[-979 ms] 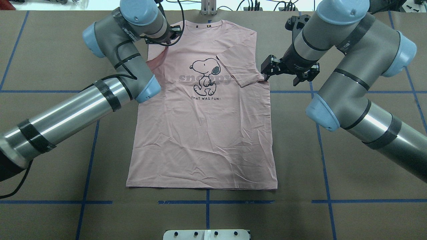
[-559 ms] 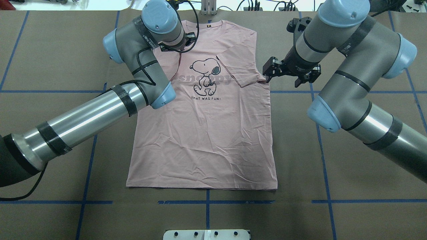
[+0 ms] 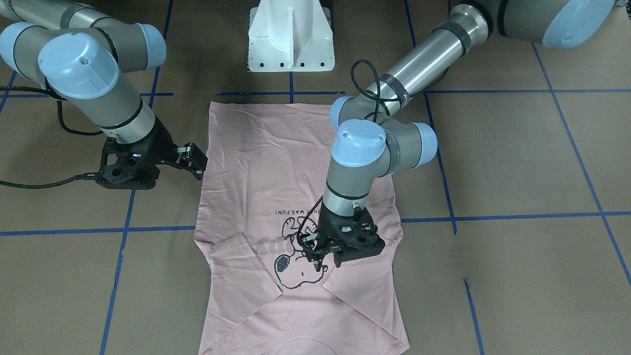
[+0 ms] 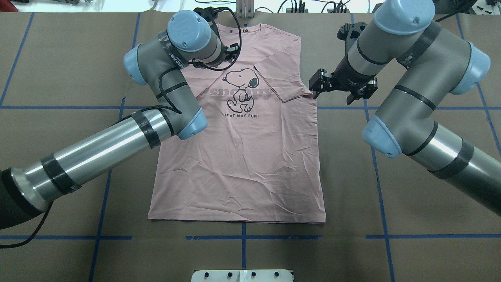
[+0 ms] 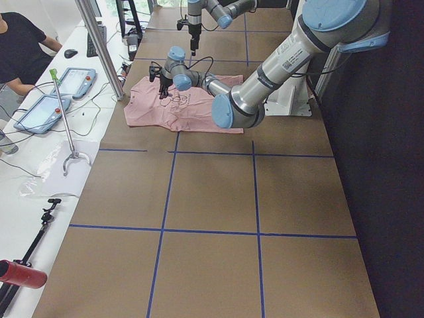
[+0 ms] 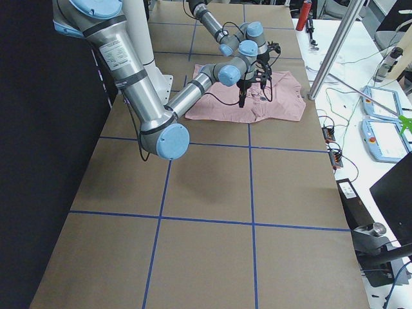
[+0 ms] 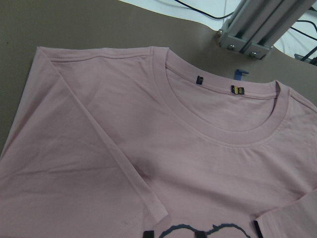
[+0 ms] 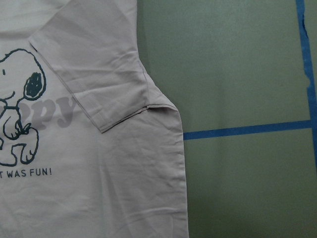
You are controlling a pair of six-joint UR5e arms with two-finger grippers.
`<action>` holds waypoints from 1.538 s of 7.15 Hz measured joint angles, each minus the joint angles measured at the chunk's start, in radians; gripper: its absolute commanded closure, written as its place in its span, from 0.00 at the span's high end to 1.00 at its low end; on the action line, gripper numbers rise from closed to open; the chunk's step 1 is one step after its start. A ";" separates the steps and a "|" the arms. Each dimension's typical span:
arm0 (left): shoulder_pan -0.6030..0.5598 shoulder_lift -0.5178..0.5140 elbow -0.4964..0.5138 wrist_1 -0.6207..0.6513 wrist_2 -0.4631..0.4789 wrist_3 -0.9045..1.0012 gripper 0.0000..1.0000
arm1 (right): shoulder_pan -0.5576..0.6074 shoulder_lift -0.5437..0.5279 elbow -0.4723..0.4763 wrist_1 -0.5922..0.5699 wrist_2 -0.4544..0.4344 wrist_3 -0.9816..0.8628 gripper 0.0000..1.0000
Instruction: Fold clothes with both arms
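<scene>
The pale pink Snoopy T-shirt (image 4: 238,164) lies flat, print up, collar at the far edge. Its right sleeve (image 4: 282,78) is folded in over the chest. Its left sleeve (image 4: 203,80) also lies folded in, flat in the left wrist view (image 7: 74,163). My left gripper (image 3: 315,259) hangs low over the print, at the sleeve's hem, and looks open with nothing in it. My right gripper (image 4: 330,94) is open and empty, just off the shirt's right edge beside the folded sleeve. The shirt also shows in the front view (image 3: 266,172) and the right wrist view (image 8: 124,173).
Brown table surface with blue tape lines (image 4: 242,237). The white pedestal (image 3: 291,39) stands behind the shirt's hem. An aluminium post (image 4: 244,8) stands at the far edge by the collar. Tablets and cables lie on the side bench (image 5: 53,99).
My left arm swung inward and carried the lifted left sleeve over the chest, where it now lies flat. My right arm barely moved.
</scene>
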 measured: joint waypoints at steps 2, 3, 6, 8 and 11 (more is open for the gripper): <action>0.004 0.156 -0.268 0.106 -0.076 0.013 1.00 | -0.066 -0.060 0.083 0.015 -0.034 0.088 1.00; 0.013 0.227 -0.402 0.178 -0.100 0.029 1.00 | -0.139 -0.104 0.138 0.033 -0.100 0.158 1.00; 0.040 0.477 -0.741 0.275 -0.113 0.056 1.00 | -0.387 -0.240 0.204 0.198 -0.345 0.350 1.00; 0.049 0.548 -0.838 0.302 -0.114 0.067 1.00 | -0.500 -0.283 0.207 0.228 -0.447 0.411 1.00; 0.053 0.560 -0.854 0.306 -0.119 0.069 1.00 | -0.561 -0.332 0.209 0.230 -0.494 0.426 1.00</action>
